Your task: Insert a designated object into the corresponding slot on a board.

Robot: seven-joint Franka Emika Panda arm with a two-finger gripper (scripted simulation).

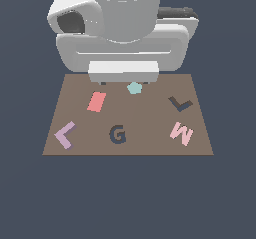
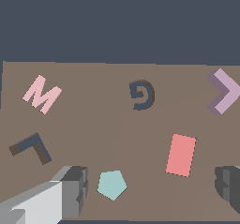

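Wrist view showed me the gripper [image 2: 150,190] spread wide and empty above the flat brown board [image 2: 93,124], straddling a pale teal pentagon [image 2: 112,184], while the lilac L-shaped piece [image 2: 224,92] lay well apart from the dark grey L-shaped slot [image 2: 32,148].

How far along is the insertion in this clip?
Nothing looks done yet. The lilac L-shaped piece lies loose near the brown board's corner, and the dark L-shaped slot across the board is empty. The end effector holds nothing, its fingers spread by the teal pentagon. Reaching, grasping, carrying and inserting all remain.
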